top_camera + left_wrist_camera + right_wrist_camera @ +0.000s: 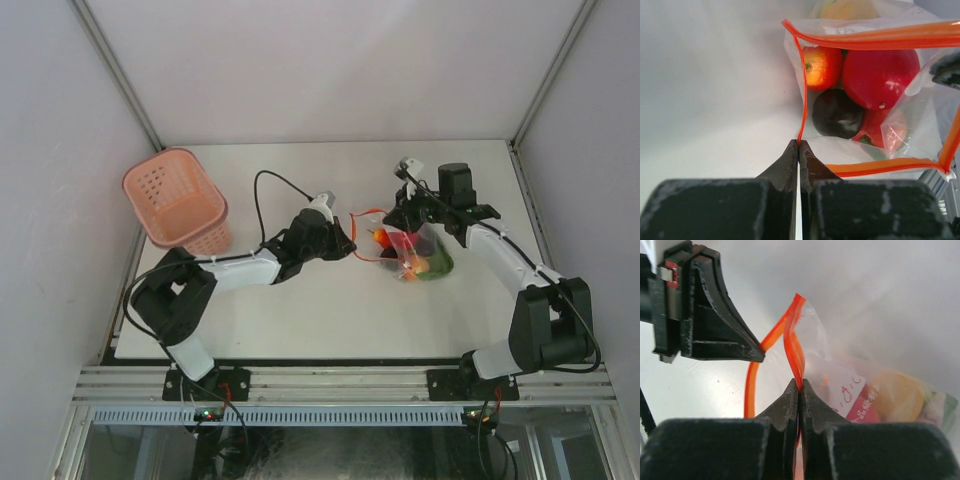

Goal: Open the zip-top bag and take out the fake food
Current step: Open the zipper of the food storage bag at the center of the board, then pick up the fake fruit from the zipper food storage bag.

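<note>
The clear zip-top bag (425, 255) lies on the white table with its orange zipper mouth pulled open toward the left. My left gripper (349, 243) is shut on one side of the zipper strip (801, 90). My right gripper (402, 217) is shut on the other side of the strip (794, 352). The left wrist view looks into the open mouth: a large red fruit (880, 77), a red-yellow apple (822, 65), a dark eggplant (837, 114) and a yellow piece (850, 9). The left fingers (720, 325) show in the right wrist view.
A pink perforated basket (178, 200) stands at the table's back left. A black cable (268, 190) loops above the left arm. The enclosure walls rise at the left, right and back. The table's front edge meets a metal rail (340, 385).
</note>
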